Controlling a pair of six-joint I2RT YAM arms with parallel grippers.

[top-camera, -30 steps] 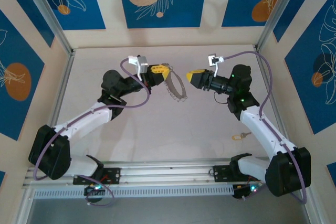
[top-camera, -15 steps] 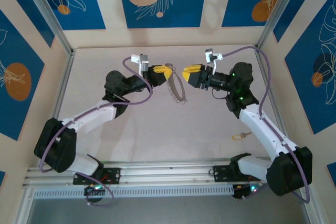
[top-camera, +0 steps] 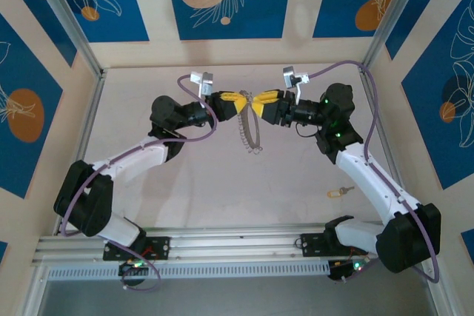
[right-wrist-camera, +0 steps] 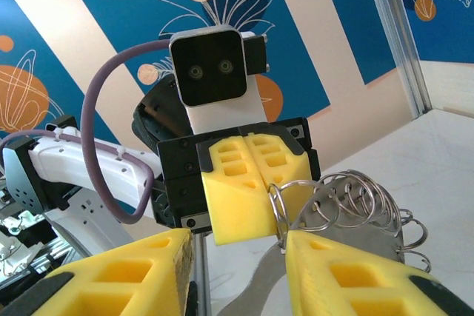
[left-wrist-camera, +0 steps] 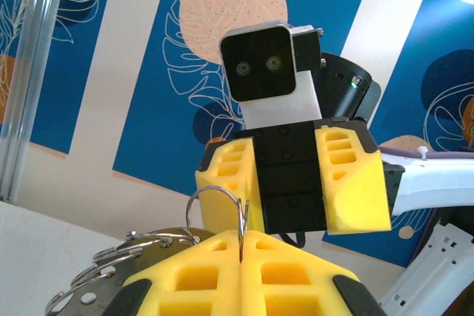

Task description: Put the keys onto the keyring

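Keyring (top-camera: 250,132): thin wire loops, polished metal, bright glossy glints.
Left gripper (top-camera: 240,100), right gripper (top-camera: 260,101): yellow matt plastic fingers (left-wrist-camera: 296,279) with moulded cut-outs, black matt plastic bodies.
Key (top-camera: 337,192): orange head, pale shaft, finish too small to tell.
Arm shells (top-camera: 370,183): white smooth plastic, slight sheen.
Cable (top-camera: 372,101): purple smooth sheath.
Table (top-camera: 185,183): pale, matt.
Posts (top-camera: 70,16): brushed metal.
Wall panels (top-camera: 255,5): printed, matt.

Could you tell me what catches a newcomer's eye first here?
Above the pale table, the yellow left end effector pinches a dangling bunch of silver wire keyrings, nose to nose with the open yellow right end effector. A tiny orange-headed key lies on it beside the right arm.
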